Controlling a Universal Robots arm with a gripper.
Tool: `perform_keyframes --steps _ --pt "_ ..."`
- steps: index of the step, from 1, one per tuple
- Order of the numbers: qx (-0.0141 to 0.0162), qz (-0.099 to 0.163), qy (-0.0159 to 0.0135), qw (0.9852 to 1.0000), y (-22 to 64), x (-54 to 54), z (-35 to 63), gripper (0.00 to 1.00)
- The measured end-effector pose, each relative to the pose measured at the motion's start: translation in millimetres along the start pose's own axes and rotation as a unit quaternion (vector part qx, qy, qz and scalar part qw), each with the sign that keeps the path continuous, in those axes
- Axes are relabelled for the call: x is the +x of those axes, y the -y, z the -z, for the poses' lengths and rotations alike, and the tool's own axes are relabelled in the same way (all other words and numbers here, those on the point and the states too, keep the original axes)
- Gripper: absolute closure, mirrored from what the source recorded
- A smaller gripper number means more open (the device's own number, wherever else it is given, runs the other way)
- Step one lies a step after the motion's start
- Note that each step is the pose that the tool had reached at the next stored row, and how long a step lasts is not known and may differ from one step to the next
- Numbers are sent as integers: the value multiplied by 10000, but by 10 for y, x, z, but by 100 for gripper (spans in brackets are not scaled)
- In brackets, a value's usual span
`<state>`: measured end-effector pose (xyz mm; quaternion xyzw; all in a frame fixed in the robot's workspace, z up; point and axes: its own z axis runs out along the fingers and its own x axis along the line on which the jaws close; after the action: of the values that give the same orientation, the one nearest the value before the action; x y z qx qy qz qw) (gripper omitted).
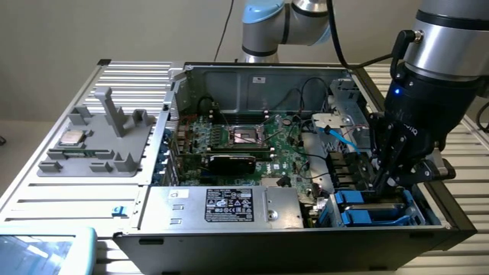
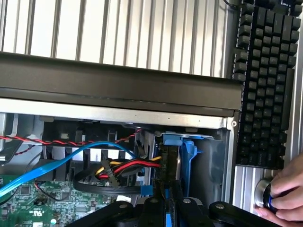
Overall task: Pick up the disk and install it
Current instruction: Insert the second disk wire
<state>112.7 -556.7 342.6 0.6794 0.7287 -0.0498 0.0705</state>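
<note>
An open black tower PC case is laid on its side on a ribbed aluminium table, with the green motherboard exposed and a silver power-supply box with a black-and-white sticker set along the near edge. The black-and-silver robot arm is lowered into the drive-bay corner of the case at the exterior view's right. A grey plastic fixture block with upright posts is seen on the table at the exterior view's left, with a small square silver chip resting on it. A black keyboard is seen beside the case in the wrist view, and a person's hand is placed on a round knob next to it. The black gripper is reached down into the bay, fingers pressed together on the top edge of the grey metal hard disk with the blue plastic bracket, which is held edge-up. The disk is seated partly inside the drive bay, just beside other blue brackets in the same cage. A blue flat data cable and a red-yellow-black power cable bundle are routed just beside the disk, over the motherboard edge.
</note>
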Motion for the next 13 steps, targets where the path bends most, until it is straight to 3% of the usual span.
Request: perform_keyframes --steps 13 --pt "1 -12 -5 10000 9 12 -27 84"
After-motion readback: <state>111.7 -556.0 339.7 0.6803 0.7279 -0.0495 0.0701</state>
